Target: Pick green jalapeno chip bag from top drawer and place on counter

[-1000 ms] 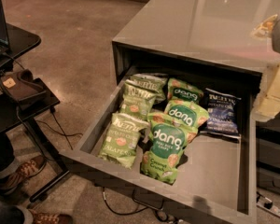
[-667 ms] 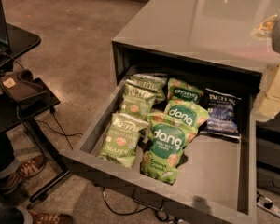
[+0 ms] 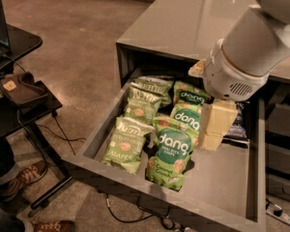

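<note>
The gripper [image 3: 215,128] hangs right of centre, low over the top drawer [image 3: 222,175], just beside the dark "dang" bags [image 3: 173,151]. It is wide open. The green jalapeno chip bag [image 3: 127,145] lies lower left of centre in the drawer, with similar pale bags [image 3: 141,104] behind it. I judge the gripper should travel toward the frame's left, over the dark bags, and descend on one pale bag only, then lift it to the counter [image 3: 183,23].

Single camera view, set high and near, looking steeply down and forward into the open drawer [image 3: 227,178], counter [image 3: 183,18] at far right, arm [image 3: 251,47] close to lens upper right, gripper [image 3: 216,127] over the drawer's right middle, floor [image 3: 77,57] at left.
</note>
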